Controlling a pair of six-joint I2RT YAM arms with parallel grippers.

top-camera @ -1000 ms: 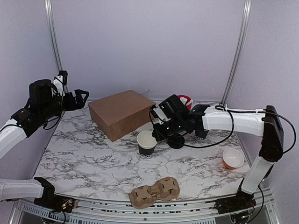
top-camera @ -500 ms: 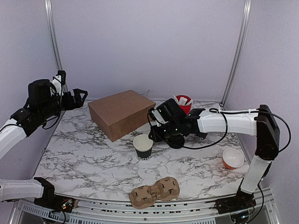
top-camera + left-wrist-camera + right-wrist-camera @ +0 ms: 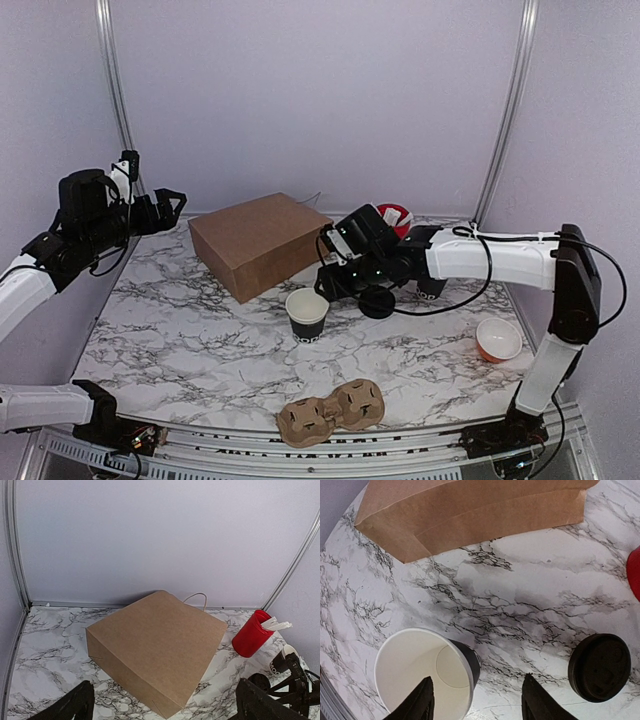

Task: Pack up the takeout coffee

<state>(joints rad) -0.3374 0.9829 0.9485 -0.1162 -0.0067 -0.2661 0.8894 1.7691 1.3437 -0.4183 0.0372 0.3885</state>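
Paper cup (image 3: pixel 307 314), matt plastic lid (image 3: pixel 377 301)

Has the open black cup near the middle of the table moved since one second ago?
Yes. The open black cup has shifted slightly left and toward the near side, a little further from the brown paper bag, which has not moved.

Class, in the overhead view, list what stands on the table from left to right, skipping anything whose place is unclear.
brown paper bag → black paper cup → black lid → orange bowl

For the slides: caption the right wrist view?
Right tool open over lidless black cup; lid on marble table, paper bag behind.
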